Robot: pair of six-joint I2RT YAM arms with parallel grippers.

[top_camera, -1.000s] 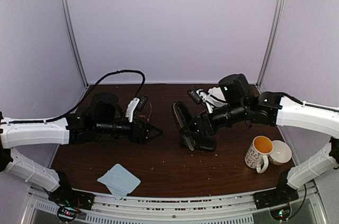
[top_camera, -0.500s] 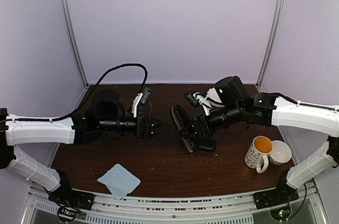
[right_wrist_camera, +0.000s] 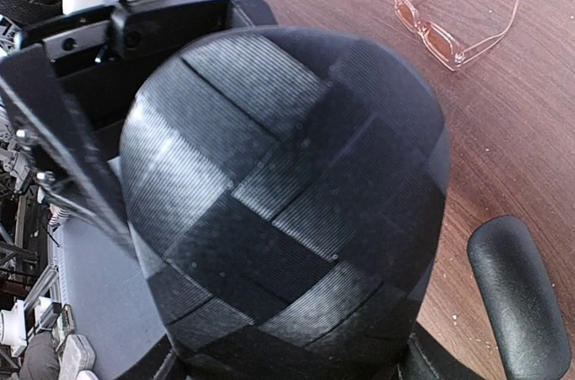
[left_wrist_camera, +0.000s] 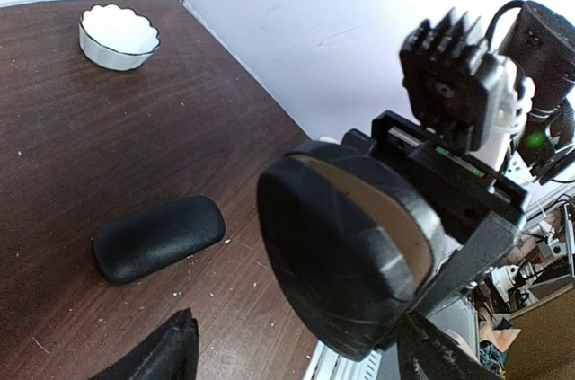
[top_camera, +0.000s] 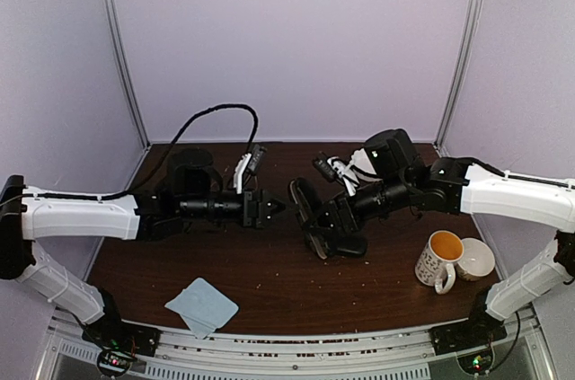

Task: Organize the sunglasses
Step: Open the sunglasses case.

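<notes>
Your right pincer (top_camera: 334, 216) is clamped on the black case (left_wrist_camera: 346, 254), with the cream-lined open side turned toward your left pincer (top_camera: 272, 207). That one's spread wide just in front of it, gripping nothing. The copper-framed sunglasses (right_wrist_camera: 454, 25) lie on the surface (right_wrist_camera: 503, 128), temples unfolded, well clear of the case.

You've got pale lilac walls (top_camera: 296, 39), metal posts (top_camera: 119, 48) at the dark wooden tabletop's (top_camera: 269, 281) far corners, even light.
</notes>
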